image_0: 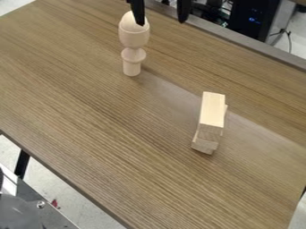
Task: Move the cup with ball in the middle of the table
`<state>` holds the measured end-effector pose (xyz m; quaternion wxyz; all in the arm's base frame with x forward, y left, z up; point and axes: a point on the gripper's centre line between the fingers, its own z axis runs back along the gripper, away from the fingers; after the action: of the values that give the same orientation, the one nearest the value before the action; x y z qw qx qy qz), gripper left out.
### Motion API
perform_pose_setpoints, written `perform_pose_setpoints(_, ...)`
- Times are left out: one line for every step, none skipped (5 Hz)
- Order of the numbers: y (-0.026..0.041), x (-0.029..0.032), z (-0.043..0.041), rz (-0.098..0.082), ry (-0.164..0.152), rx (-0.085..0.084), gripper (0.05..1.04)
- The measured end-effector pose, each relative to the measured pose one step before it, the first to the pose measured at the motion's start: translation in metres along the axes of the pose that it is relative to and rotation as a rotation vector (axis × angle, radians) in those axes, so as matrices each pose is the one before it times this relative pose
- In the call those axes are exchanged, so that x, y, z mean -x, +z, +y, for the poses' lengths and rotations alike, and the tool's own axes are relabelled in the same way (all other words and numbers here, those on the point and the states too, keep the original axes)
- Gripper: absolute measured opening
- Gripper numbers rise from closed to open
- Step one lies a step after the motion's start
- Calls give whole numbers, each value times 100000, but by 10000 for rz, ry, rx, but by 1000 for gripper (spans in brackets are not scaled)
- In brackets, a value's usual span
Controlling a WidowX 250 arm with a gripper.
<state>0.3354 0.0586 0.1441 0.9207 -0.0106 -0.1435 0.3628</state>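
Bench: the bench (90, 134) has a brown wood-grain top that runs slantwise across the view; a grey strip (239, 37) borders its far side, and a paler band crosses the grain from near the cup's foot toward the right.
Leg: a black leg (22, 163) slopes down below the near edge, at the left, against the pale floor (37, 184).
Metal surface: a grey metal surface (55, 216) fills the lower left corner, with a small round bolt (40, 204) near its edge.
Red scrap: a small red thing (54, 203), too small to name, lies just beside that metal surface.
Cup with ball: the pale wooden cup (133, 39) stands upright on the bench, toward the far side and left of the middle; below its bowl are a flared ring and a straight foot, and the ball (129, 21) sits in the top.
Pincer: the black pincer (160, 14) hangs at the top edge, open, its two fingers well apart; the left one in view overlaps the ball's right side, but whether they touch I cannot tell.
Blocks: pale wooden blocks (212, 110) are stacked right of the middle, the lower ones turned slightly from the top one.
Computer case: a black case (254, 20) with blue lights stands beyond the bench, cables (289, 40) beside it.
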Motion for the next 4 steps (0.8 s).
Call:
perform_pose_setpoints(-1077, -977, 764, 275, 126, -115, 995)
perform_pose_setpoints(-62, -552, 429, 75, 50, -147, 995)
perform_pose_setpoints(128, -395, 184, 7, -33, -164, 995)
perform_pose_setpoints(-77, -61, 379, 34, -20, -179, 995)
